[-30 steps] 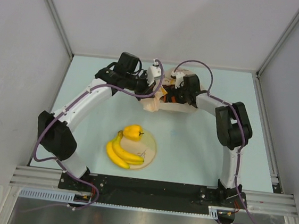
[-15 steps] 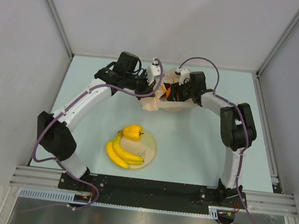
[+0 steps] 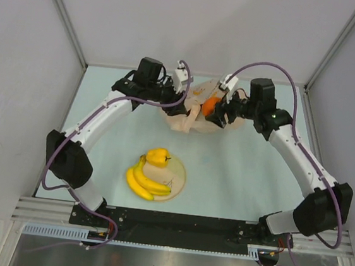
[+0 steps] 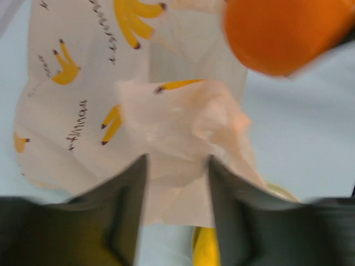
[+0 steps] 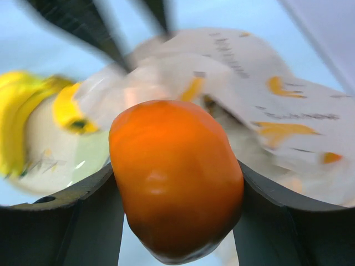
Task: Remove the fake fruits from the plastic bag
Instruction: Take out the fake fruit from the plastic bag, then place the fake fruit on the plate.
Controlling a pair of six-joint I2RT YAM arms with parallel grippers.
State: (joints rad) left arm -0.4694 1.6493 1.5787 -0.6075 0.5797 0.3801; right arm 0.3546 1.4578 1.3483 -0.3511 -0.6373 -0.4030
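Note:
The peach plastic bag [image 3: 194, 121] with banana prints lies crumpled at the far middle of the table. My right gripper [image 3: 217, 110] is shut on a small orange fake fruit [image 3: 211, 104], held just above the bag's right side; in the right wrist view the orange [image 5: 175, 177] fills the gap between both fingers. My left gripper [image 3: 181, 108] is at the bag's left edge. Its jaws stand apart, and a loose fold of the bag [image 4: 177, 127] hangs between the fingers [image 4: 130, 205]. What else is inside the bag is hidden.
A round cream plate [image 3: 180, 170] near the table's middle front carries a yellow banana bunch [image 3: 145, 183] and a yellow pepper [image 3: 158, 157]. Grey walls close off the table on the left, right and back.
My right arm has swung back to the right and brought the orange fruit up out of the bag. My left gripper's jaws have parted from shut.

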